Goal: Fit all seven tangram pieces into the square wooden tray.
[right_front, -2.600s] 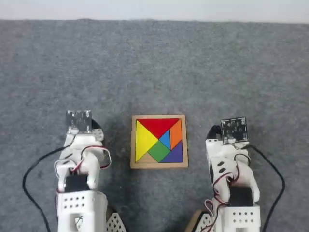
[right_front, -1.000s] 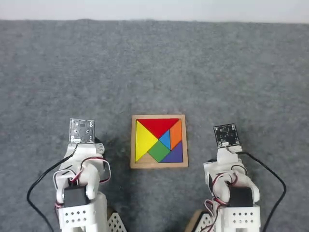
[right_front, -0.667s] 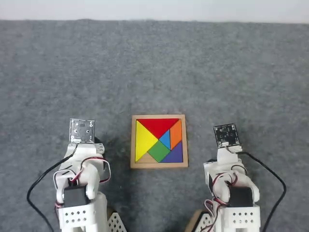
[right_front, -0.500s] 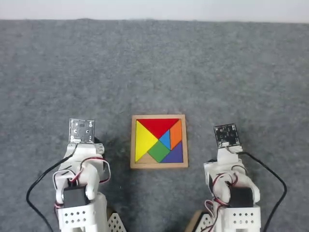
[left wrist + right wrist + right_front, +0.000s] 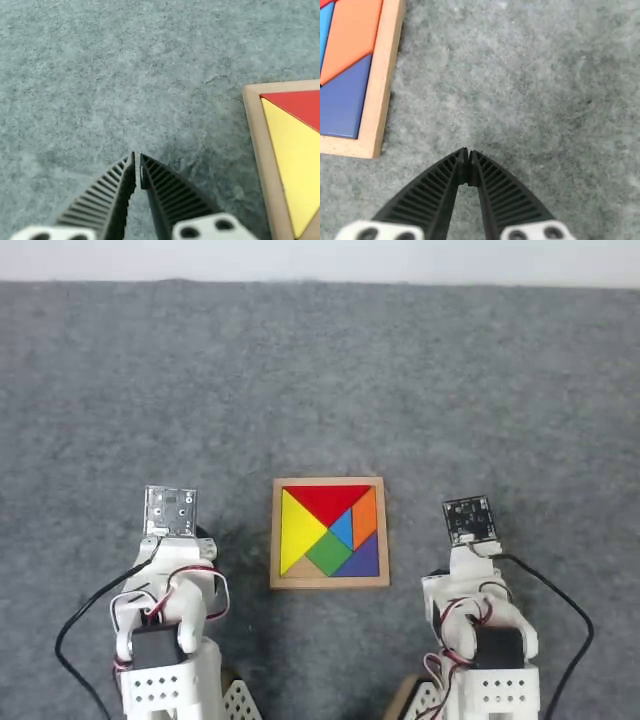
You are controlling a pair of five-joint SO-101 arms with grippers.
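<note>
The grey mat (image 5: 320,380) is carrying one tray (image 5: 329,583), which is sitting between the two arms. The left gripper (image 5: 138,162) and right gripper (image 5: 468,154) are each hanging over the mat beside a tray edge, fingers pressed together on nothing. The job is looking all but finished, so the sound move is checking the tan corner (image 5: 297,569), where I am failing to tell a bare-wood piece from a gap, while keeping both arms off the rim. Six coloured pieces are lying flush inside: one red (image 5: 328,502), one yellow (image 5: 298,530), one green (image 5: 329,553), one purple (image 5: 363,558), one orange (image 5: 365,515), one blue (image 5: 343,530).
</note>
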